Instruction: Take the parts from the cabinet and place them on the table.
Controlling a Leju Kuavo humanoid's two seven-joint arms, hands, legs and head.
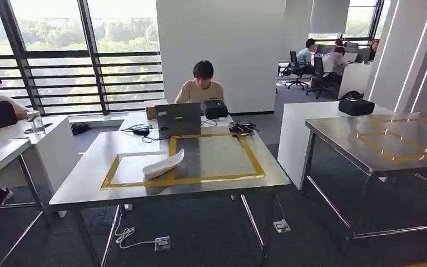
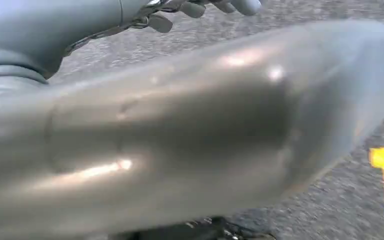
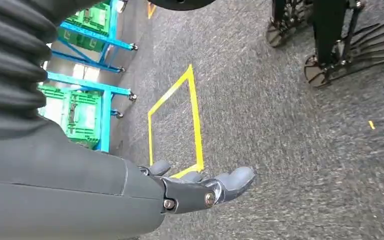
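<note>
A long, smooth, dull-grey part (image 2: 190, 145) with soft glints lies right against the left hand (image 2: 200, 9), whose fingers curl at one end of it; whether they actually clasp it I cannot tell. The right hand (image 3: 200, 189) hangs released, fingers loosely extended, over speckled grey carpet (image 3: 290, 130) near a yellow tape square (image 3: 196, 117). A white curved part (image 1: 164, 164) rests on the steel table (image 1: 89, 172), well apart from both hands.
</note>
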